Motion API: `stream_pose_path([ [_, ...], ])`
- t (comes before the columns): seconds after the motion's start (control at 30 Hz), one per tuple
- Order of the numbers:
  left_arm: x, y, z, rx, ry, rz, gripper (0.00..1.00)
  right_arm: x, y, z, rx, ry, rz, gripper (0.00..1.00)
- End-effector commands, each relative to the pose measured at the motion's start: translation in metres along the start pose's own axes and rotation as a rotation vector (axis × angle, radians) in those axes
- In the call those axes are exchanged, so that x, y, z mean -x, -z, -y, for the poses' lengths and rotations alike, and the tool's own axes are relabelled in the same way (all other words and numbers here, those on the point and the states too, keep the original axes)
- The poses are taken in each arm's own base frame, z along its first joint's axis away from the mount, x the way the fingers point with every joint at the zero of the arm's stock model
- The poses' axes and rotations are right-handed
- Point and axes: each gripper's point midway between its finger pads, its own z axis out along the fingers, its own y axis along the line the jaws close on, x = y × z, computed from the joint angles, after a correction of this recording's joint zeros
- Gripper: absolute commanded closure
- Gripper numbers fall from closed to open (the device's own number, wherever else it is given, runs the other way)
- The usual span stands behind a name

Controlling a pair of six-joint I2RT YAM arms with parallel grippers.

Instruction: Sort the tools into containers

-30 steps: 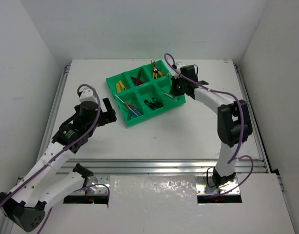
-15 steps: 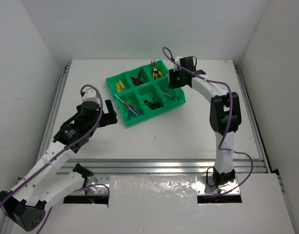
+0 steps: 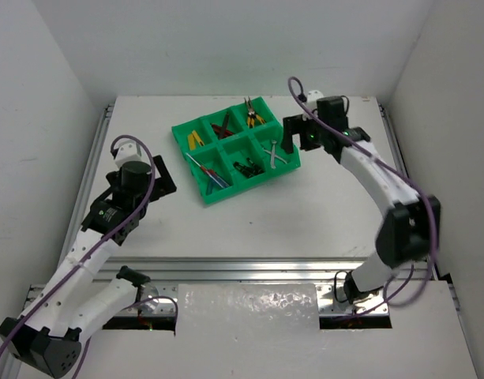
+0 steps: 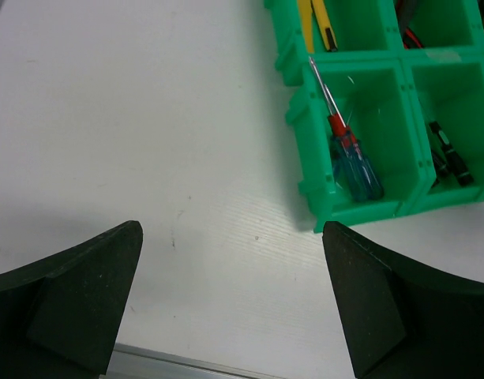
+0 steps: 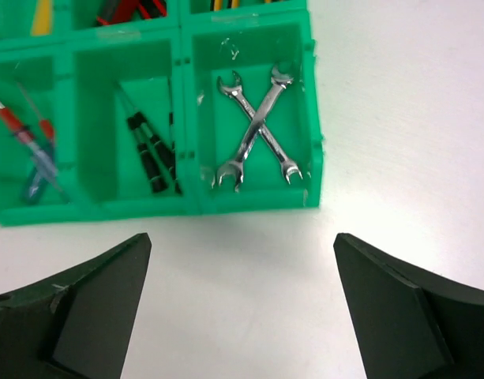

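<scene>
While my left claw (image 4: 231,237) and right claw (image 5: 242,241) hang released and empty, I judge sorting done: crossed silver open-end wrenches (image 5: 257,130) lie inside the bright green plastic tray (image 5: 249,202); next, withdraw.

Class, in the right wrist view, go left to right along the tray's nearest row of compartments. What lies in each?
Red and blue screwdrivers → black-handled items → two crossed silver wrenches.

Green tray (image 3: 196,175), silver wrenches (image 5: 257,130)
</scene>
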Motion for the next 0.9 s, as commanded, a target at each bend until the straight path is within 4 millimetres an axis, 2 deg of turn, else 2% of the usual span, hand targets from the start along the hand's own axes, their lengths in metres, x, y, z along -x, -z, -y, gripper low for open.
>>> stream_pose_path([
  [0.0,0.039,0.018,-0.009,0.043,0.073,0.127,0.03,-0.003,0.067,-0.005,-0.044,-0.035,0.119,0.01],
  [0.03,0.041,0.019,-0.013,0.059,0.067,0.136,0.02,-0.009,0.078,-0.002,-0.067,-0.039,0.134,0.01],
  [0.07,0.042,0.020,-0.015,0.072,0.062,0.141,0.02,-0.006,0.104,-0.004,-0.075,-0.035,0.190,0.01],
  [0.1,0.044,0.021,-0.020,0.093,0.053,0.155,0.01,-0.028,0.106,-0.001,-0.089,-0.040,0.162,0.01],
  [0.13,0.048,0.023,-0.023,0.105,0.048,0.172,0.00,-0.034,0.115,-0.001,-0.103,-0.049,0.172,0.01],
  [0.17,0.050,0.024,-0.031,0.141,0.049,0.192,0.00,-0.056,0.119,0.008,-0.155,-0.060,0.138,0.01],
  [0.2,0.054,0.025,-0.045,0.213,0.069,0.240,0.00,-0.054,0.138,0.007,-0.166,-0.085,0.188,0.01],
  [0.27,0.054,0.027,-0.058,0.276,0.094,0.277,0.00,-0.075,0.155,0.003,-0.158,-0.104,0.189,0.01],
  [0.33,0.055,0.032,-0.061,0.268,0.119,0.298,0.00,-0.087,0.165,0.001,-0.151,-0.089,0.192,0.01],
  [0.37,0.054,0.032,-0.062,0.264,0.122,0.305,0.00,-0.102,0.167,0.004,-0.176,-0.095,0.167,0.01],
  [0.4,0.050,0.032,-0.062,0.242,0.132,0.316,0.00,-0.101,0.180,0.008,-0.205,-0.112,0.212,0.01],
  [0.47,0.037,0.026,-0.058,0.191,0.114,0.300,0.00,-0.108,0.185,0.002,-0.178,-0.109,0.230,0.01],
  [0.53,0.041,0.031,-0.049,0.113,0.112,0.338,0.00,-0.110,0.196,0.007,-0.204,-0.095,0.277,0.01],
  [0.57,0.036,0.029,-0.042,0.062,0.092,0.326,0.00,-0.118,0.194,0.007,-0.205,-0.093,0.273,0.01],
  [0.6,0.040,0.033,-0.040,0.038,0.100,0.350,0.00,-0.119,0.195,0.003,-0.183,-0.092,0.280,0.01],
  [0.77,0.040,0.034,-0.046,0.065,0.112,0.354,0.00,-0.126,0.195,0.002,-0.174,-0.099,0.280,0.01],
  [0.87,0.038,0.033,-0.042,0.045,0.110,0.349,0.00,-0.125,0.194,0.000,-0.165,-0.102,0.291,0.01],
])
